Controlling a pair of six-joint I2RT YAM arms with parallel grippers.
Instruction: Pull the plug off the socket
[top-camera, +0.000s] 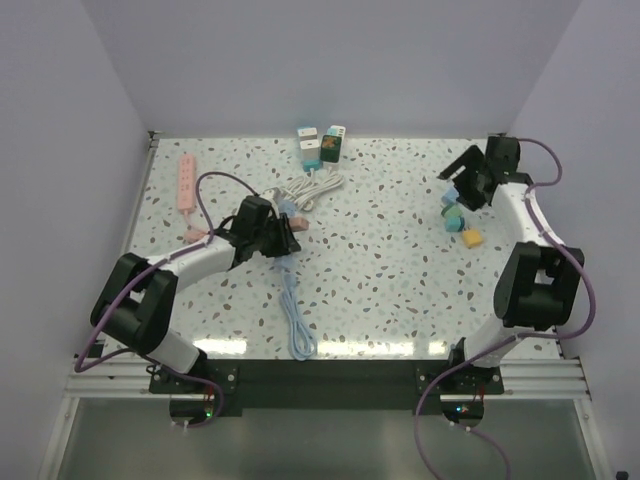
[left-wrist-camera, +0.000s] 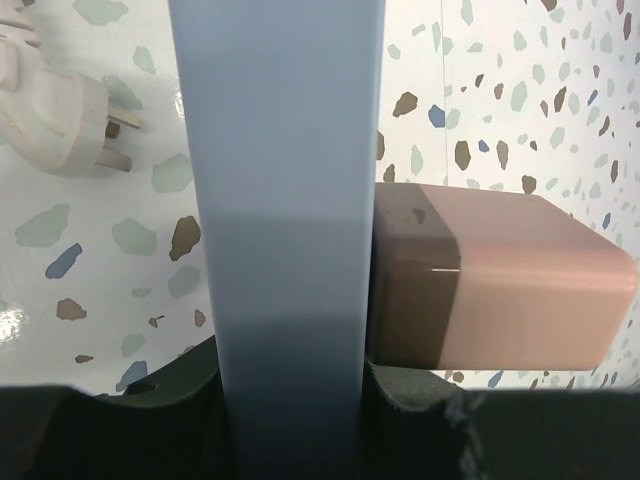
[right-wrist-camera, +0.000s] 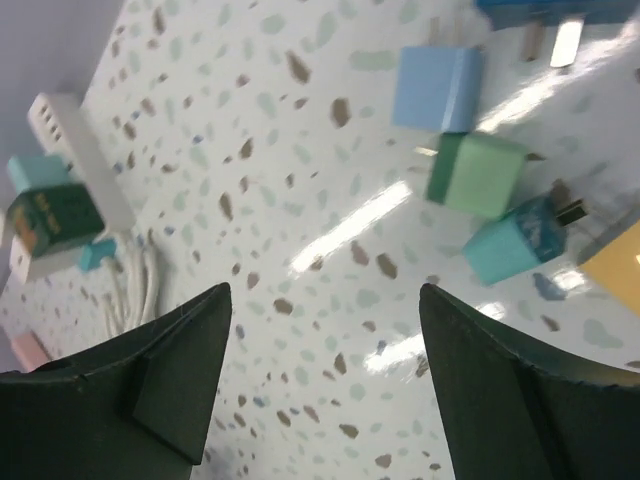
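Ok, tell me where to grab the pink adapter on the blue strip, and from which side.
Take the pink adapter by its flat opposite faces near the rounded free end, approaching from the side away from the blue strip. It juts squarely out of the strip, held in the left gripper, so that end is clear.
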